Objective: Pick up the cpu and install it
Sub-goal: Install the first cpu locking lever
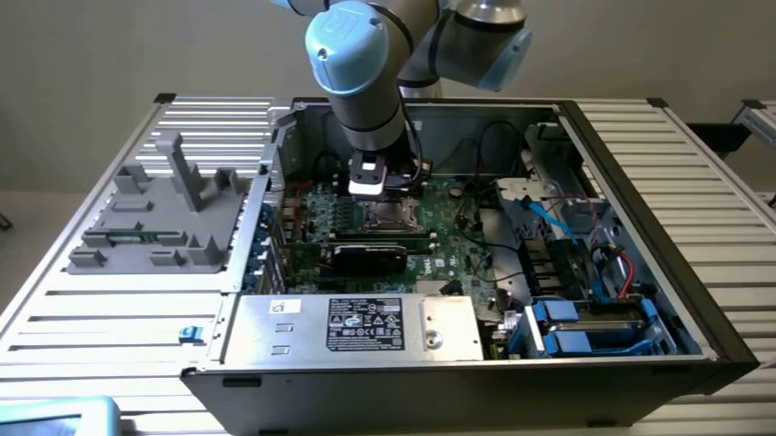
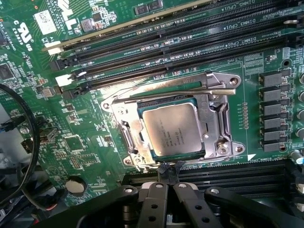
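Observation:
The cpu (image 2: 173, 130) lies flat inside the silver socket frame (image 2: 216, 137) on the green motherboard, shiny silver top up with a thin rim around it. My gripper (image 2: 169, 170) is shut, its black fingers (image 2: 154, 199) pressed together, the tips right at the socket's edge beside the cpu with nothing between them. In the exterior view the gripper (image 1: 385, 195) hangs at a tilt inside the open computer case, just over the socket and the cpu (image 1: 391, 216).
Long memory slots (image 2: 190, 42) run on both sides of the socket. A black cable (image 2: 32, 142) loops nearby. A silver box with a white label (image 1: 363, 325) fills the case front, blue drive bays (image 1: 582, 327) the exterior view's right, a grey fixture (image 1: 158, 218) outside.

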